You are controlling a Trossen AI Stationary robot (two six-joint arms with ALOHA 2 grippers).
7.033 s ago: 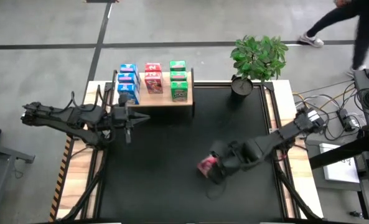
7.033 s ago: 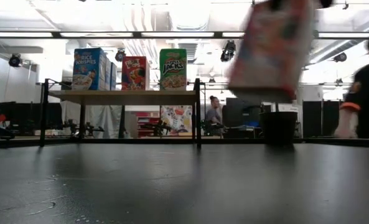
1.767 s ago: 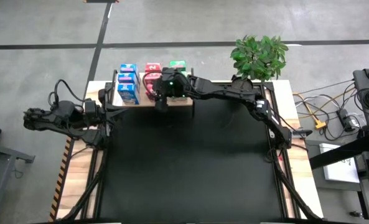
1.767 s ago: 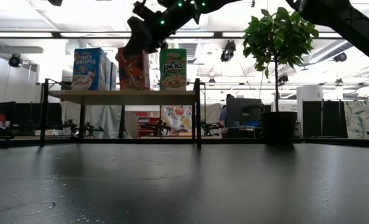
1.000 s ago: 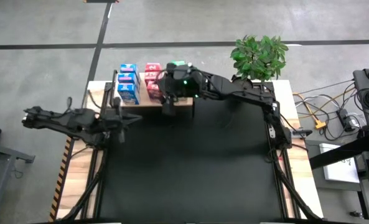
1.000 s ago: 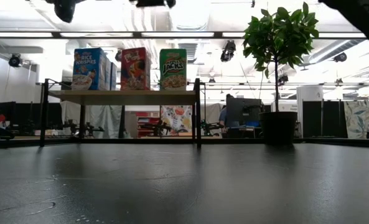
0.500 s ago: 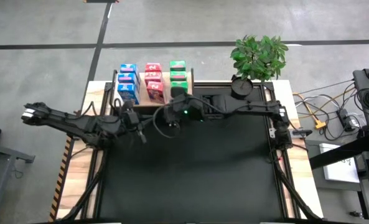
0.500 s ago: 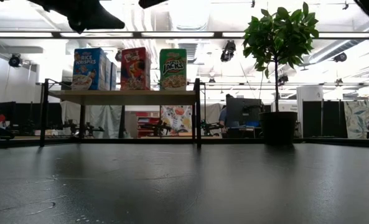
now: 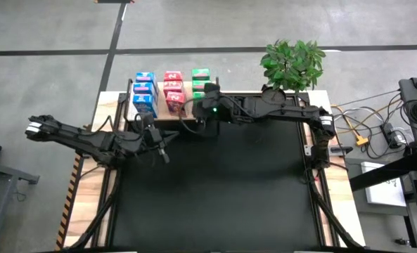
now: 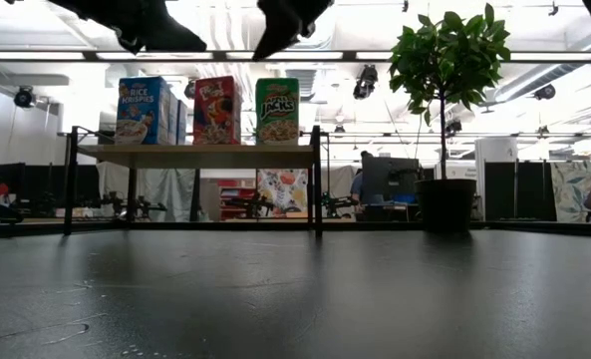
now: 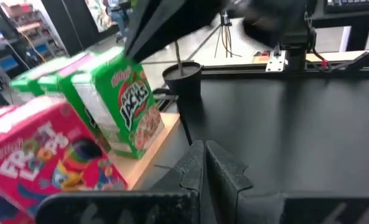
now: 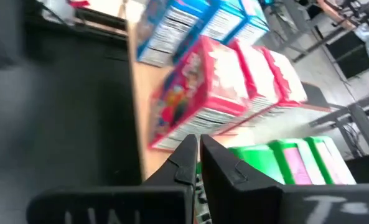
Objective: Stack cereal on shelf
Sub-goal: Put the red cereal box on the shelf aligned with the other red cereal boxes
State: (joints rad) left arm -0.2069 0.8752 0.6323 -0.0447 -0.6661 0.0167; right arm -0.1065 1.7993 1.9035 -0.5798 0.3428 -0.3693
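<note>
The cereal boxes stand upright in three rows on the shelf (image 9: 162,117) at the table's far left. The rows are blue (image 9: 144,91), red (image 9: 173,90) and green (image 9: 201,84). In the low view their fronts show as blue (image 10: 143,110), red (image 10: 216,110) and green (image 10: 277,111). My right gripper (image 12: 198,149) is shut and holds nothing, just in front of the shelf near the green row (image 12: 296,162). My left gripper (image 11: 203,155) is also shut and holds nothing. It hovers over the black mat a little nearer than the shelf, pointing toward the table's right side.
A potted plant (image 9: 292,67) stands at the table's far right corner. The black mat (image 9: 222,190) covers the table's middle and near part. Both arms hang high above the mat in front of the shelf (image 10: 195,154), close to each other.
My left gripper has gone toward the table's right edge along the shelf's front. My right gripper has pulled back from the shelf toward the near edge, then gone back toward the far edge, and now stands before the green row. The boxes have stayed upright on the shelf.
</note>
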